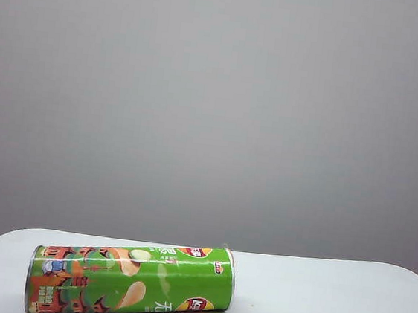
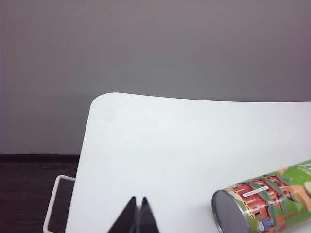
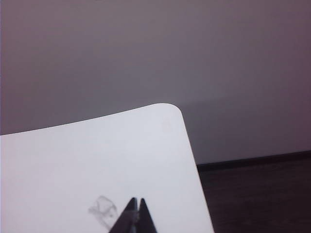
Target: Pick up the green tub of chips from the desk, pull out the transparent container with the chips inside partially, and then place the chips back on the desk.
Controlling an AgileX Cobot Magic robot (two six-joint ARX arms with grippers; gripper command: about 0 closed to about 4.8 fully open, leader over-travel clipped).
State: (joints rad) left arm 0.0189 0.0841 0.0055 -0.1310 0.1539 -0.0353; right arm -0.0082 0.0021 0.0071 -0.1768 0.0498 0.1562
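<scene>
The green tub of chips (image 1: 132, 281) lies on its side on the desk (image 1: 328, 303), close to the near edge in the exterior view & a bit left of the middle. Its end with the orange-red building art points left, the other end points right. Both ends look shut w/ silver rims. No arm or claw shows in this view.

The left wrist view shows more. The left gripper (image 2: 137, 213) sits low at the near edge of the pic, its two dark tips pressed together, holding nothing. The tub (image 2: 265, 201) lies off to one side of it, not touching. Here you see the flat silver end (image 2: 226, 211) of the tub (the exterior view can't show that face). Farther back is a round corner of the desk (image 2: 146, 136), a white wire frame (image 2: 51, 208) hanging off its side, dark floor & a gray wall.

The right wrist view has no tub at all. The right gripper (image 3: 135, 211) has its tips together too, w/ nothing in them, over bare desk (image 3: 97, 155). A faint smudge (image 3: 103, 209) sits on the top just beside the tips. Beyond is another round corner, then dark floor, then gray wall.
</scene>
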